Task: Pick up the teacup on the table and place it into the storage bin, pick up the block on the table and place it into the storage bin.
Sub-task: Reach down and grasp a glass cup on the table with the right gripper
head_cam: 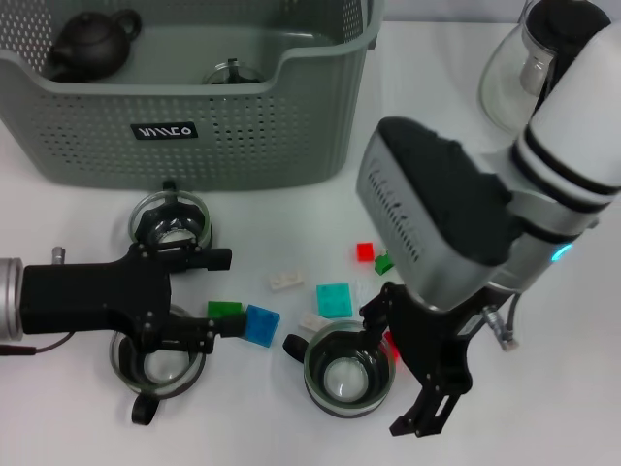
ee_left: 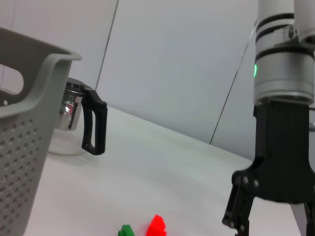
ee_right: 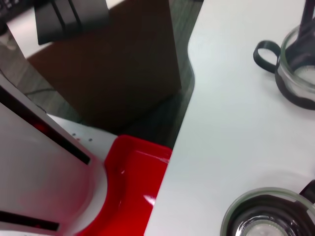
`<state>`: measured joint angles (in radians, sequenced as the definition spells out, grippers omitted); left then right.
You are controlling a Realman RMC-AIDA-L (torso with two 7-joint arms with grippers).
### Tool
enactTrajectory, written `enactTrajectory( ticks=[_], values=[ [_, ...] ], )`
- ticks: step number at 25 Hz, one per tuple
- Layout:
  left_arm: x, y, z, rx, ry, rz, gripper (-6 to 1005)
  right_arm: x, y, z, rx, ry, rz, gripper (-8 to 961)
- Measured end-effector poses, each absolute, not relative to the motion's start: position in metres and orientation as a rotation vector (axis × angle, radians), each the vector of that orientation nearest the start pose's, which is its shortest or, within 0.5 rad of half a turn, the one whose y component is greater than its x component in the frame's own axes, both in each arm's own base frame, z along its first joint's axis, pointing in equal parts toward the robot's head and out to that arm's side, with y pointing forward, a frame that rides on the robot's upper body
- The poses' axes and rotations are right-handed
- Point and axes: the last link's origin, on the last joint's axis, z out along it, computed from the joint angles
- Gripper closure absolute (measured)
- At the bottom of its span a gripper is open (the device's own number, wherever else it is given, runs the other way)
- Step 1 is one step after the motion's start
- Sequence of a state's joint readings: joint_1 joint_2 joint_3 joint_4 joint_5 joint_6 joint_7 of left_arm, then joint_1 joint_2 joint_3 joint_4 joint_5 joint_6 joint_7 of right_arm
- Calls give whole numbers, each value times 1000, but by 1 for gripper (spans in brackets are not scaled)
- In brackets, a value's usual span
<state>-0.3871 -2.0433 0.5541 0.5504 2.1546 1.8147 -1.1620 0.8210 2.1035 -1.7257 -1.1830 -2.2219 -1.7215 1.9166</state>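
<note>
The storage bin, grey-green with perforated walls, a dipped front rim and a black label, is being seen at the table's far side; a dark teapot and a glass cup are lying inside. Three glass teacups are standing nearer. The right gripper is being held over the rightmost teacup, fingers apart. The left gripper is being held wide open between the other two, just beside the blue block.

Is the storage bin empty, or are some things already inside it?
Not empty. In the head view the storage bin holds a dark teapot in a back corner and a glass teacup near its dipped front rim.
</note>
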Motion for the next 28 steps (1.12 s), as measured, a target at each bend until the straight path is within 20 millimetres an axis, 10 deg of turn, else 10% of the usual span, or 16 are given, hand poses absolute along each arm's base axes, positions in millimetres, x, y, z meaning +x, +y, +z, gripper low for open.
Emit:
enactTrajectory(
  ticks=[28],
  values=[
    [-311,253,3,-2788,-643,-802,122,109,274,-126,-3317,-650,-797,10]
  ],
)
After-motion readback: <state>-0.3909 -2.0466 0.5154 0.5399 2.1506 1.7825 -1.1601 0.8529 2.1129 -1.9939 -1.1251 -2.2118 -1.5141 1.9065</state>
